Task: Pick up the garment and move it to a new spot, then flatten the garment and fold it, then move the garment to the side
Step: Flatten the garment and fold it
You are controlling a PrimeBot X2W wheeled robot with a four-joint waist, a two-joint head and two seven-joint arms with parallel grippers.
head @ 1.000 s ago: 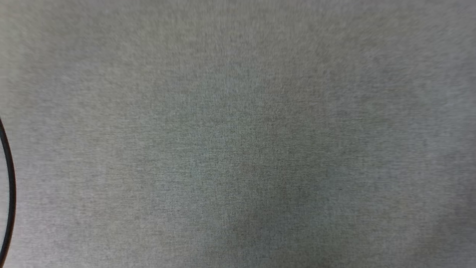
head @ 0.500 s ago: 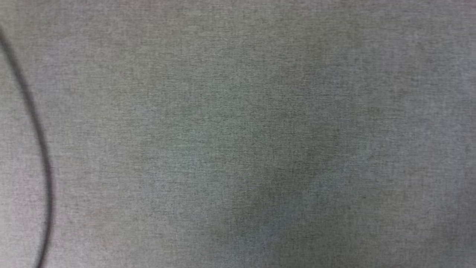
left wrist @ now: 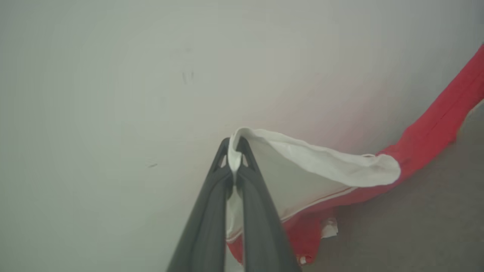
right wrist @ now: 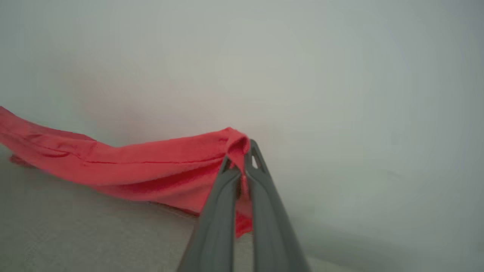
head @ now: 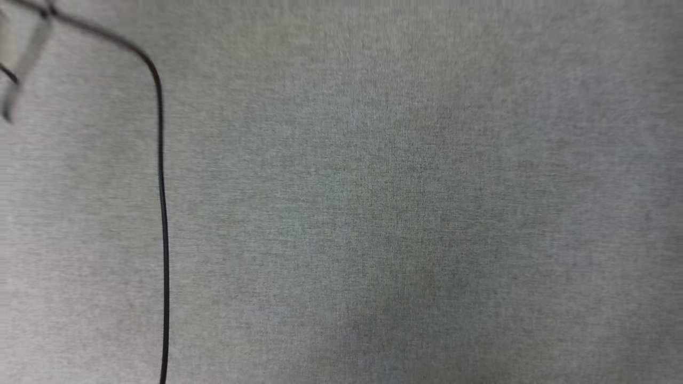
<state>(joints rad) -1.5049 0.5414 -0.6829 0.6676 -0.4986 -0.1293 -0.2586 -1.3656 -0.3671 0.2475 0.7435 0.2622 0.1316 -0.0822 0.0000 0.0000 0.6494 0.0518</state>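
Garment (left wrist: pixel 325 170) stretches, sagging, between both grippers: left gripper (left wrist: pixel 234 147) pinches the white sleeve's edge, right gripper (right wrist: pixel 242 153) clamps a red fold. Head view looks on grey fabric (head: pixel 400 186) with a thin black cable (head: pixel 161 213) along its left.

Head view: aimed steeply down, close on grey woven surface (head: pixel 405 202), weave visible though slightly blurred; black cable (head: pixel 161 213) down left side.

Left wrist view: looking out along left gripper (left wrist: pixel 234 145), close behind tips, facing pale blank backdrop (left wrist: pixel 113 75); grey ground at lower right of jaws; garment (left wrist: pixel 321 166) pinched at tips, trailing right of jaws.

Right wrist view: looking out along right gripper (right wrist: pixel 242 155), equally close, same pale backdrop ahead; grey ground at lower left of jaws; garment pinched at tips, running left of jaws.

Shared by wrist views: red garment span, backdrop, grey ground. Cannot tell if same as head view's surface.
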